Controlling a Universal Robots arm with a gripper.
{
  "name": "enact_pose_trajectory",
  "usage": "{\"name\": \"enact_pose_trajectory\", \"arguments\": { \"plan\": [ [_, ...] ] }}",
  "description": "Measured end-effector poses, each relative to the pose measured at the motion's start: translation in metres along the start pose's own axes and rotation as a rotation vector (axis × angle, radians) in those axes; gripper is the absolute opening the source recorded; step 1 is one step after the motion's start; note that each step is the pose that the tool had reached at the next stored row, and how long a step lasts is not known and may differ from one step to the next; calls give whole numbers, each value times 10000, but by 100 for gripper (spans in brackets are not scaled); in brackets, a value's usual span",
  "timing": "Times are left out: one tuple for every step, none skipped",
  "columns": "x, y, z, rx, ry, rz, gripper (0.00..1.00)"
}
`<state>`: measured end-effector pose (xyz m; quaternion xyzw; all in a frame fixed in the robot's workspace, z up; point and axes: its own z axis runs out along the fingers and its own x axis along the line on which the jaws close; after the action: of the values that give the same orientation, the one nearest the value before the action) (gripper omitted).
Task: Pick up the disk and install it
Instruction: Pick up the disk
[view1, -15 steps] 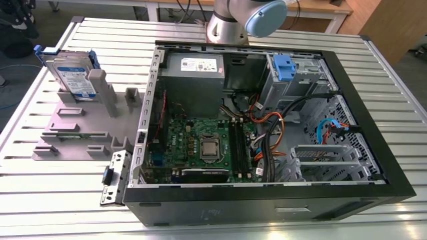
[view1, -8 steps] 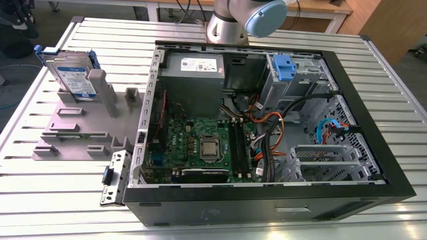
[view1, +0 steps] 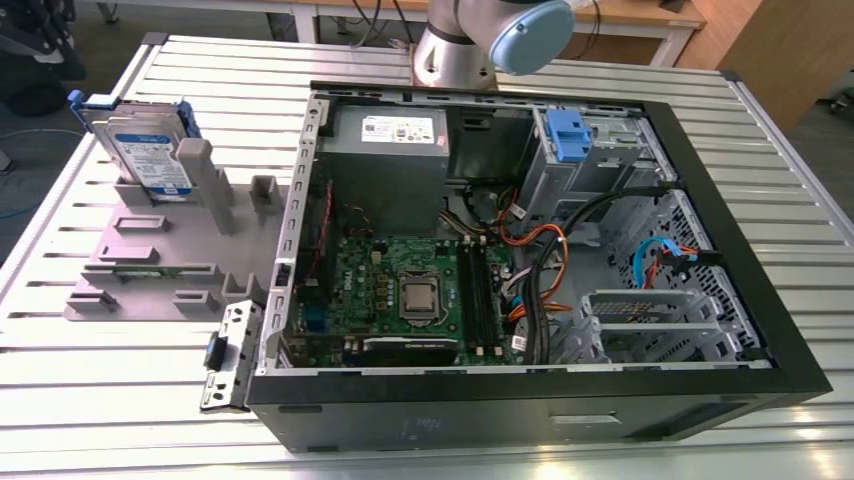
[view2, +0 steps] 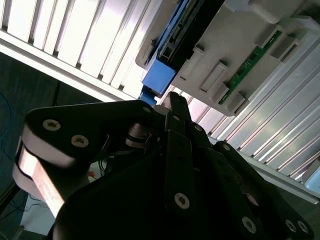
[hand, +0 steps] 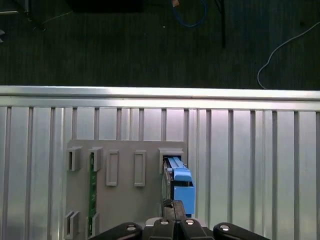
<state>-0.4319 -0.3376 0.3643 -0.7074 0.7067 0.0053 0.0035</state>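
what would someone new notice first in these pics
The big open computer case on the slatted metal table, its green motherboard exposed, dominates the exterior view. At that view's left the disk, in its bright blue frame, stands upright in a grey holder. In the first wrist view the black gripper looms close to the disk's blue edge, jaws shut and empty.

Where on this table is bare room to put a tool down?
Bare slats of the table lie between the grey fixture and the near edge, and at the exterior view's right of the computer case. Crowded: the fixture holding the disk, and inside the case.
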Motion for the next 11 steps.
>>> {"name": "enact_pose_trajectory", "arguments": {
  "plan": [
    [0,0,5,87,0,-1,11],
    [0,-1,13,146,0,-3,11],
    [-2,-1,23,178,-1,10,11],
    [-5,0,32,195,1,35,11],
    [-7,0,42,207,0,62,11],
    [-9,-1,49,209,1,77,11],
    [-9,-1,54,209,1,79,11],
    [-9,-1,55,209,1,80,11],
    [-9,0,55,208,2,81,11],
    [-9,0,55,208,2,81,11],
    [-9,0,55,209,1,81,11]
  ]
}}
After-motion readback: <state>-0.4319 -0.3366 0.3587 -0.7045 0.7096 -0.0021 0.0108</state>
